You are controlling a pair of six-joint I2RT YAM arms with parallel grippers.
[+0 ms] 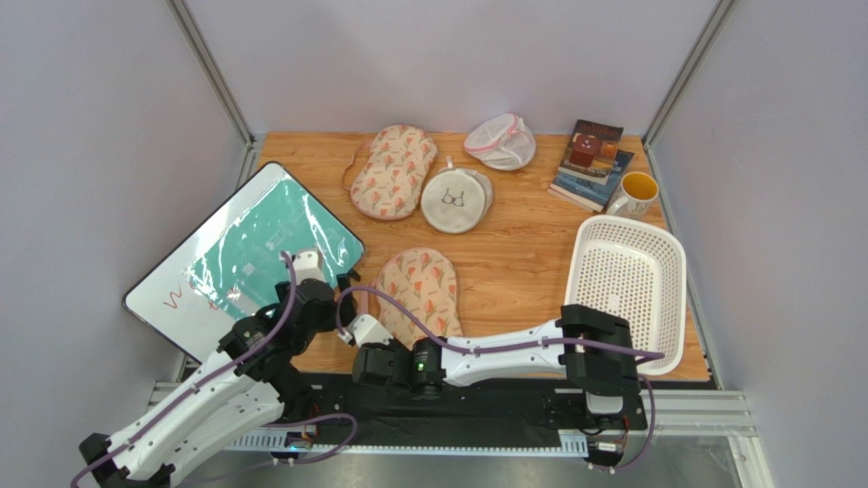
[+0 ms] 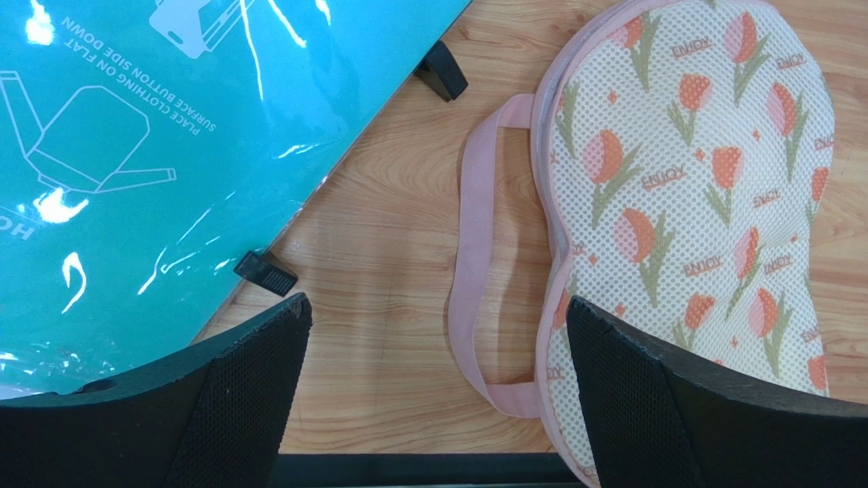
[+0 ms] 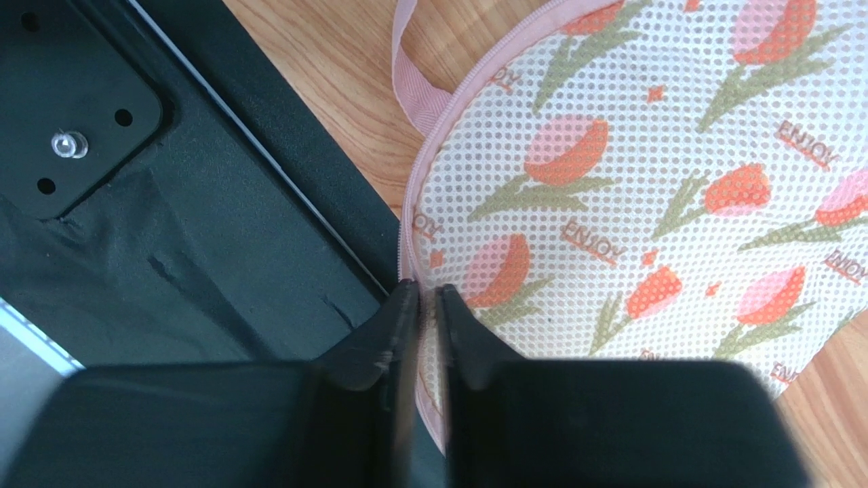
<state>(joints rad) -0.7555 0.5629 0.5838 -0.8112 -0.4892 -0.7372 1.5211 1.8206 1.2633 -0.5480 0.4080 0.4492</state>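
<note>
Pinch at tulip pouch [image 3: 652,183] rim
Right gripper [image 3: 420,300] nipped its zip edge [image 3: 405,244]; left gripper [image 2: 438,310] hung wide; lifting likely needed a deeper bite.

Bright even light, plastic glare, sharp focus

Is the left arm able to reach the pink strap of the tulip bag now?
Probably yes. The left gripper hangs open over the pink strap, which lies flat on the table beside the tulip bag with nothing over it. The right gripper pinches the bag's rim elsewhere.
</note>
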